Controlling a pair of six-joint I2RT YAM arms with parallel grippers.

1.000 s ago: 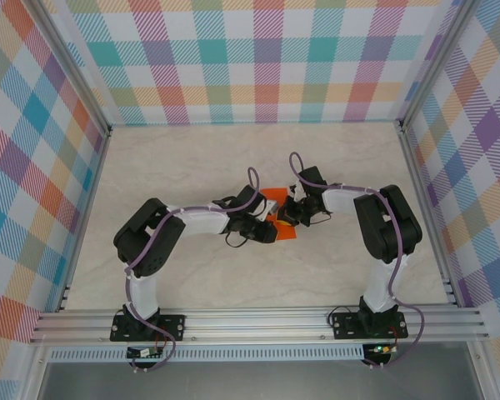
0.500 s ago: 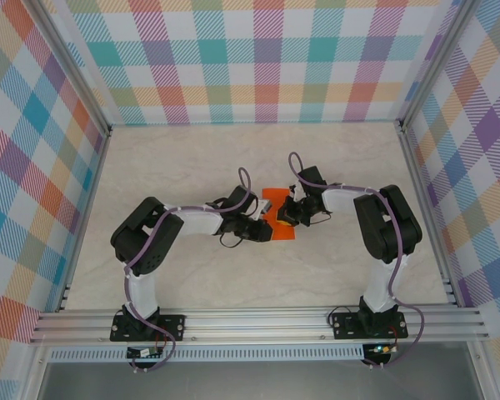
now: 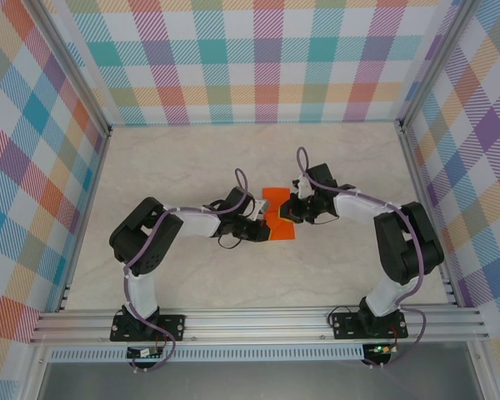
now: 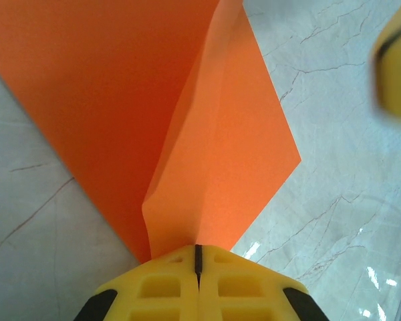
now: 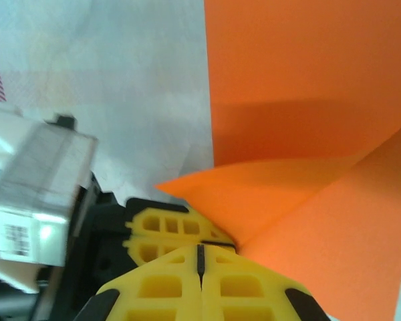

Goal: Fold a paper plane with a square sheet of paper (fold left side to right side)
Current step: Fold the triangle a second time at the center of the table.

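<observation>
Pastel checked walls [image 3: 258, 58] stand round a pale, marble-patterned desk [image 3: 192, 167], and my two arms reach in from the near edge to meet near its middle. Between them is the square sheet of paper [image 3: 277, 218], bright orange and plain, with my left tool [image 3: 263, 228] at its left edge and my right tool [image 3: 291, 214] at its right.

From the left wrist, my left tool [image 4: 198, 253] has its yellow fingers pressed together with only a thin dark seam between them. A lifted flap of the sheet [image 4: 207, 147] runs down to those tips and looks pinched there. The darker part of the sheet lies flat on the desk to the left of a raised crease.

From the right wrist, my right tool [image 5: 200, 254] is likewise fully closed, and a curled corner of the sheet [image 5: 307, 100] comes down beyond its tips, which are lifted clear and grip nothing. Just beyond those tips I see the yellow fingers [image 5: 162, 231] of my left tool, lower down and clear of my right one.
</observation>
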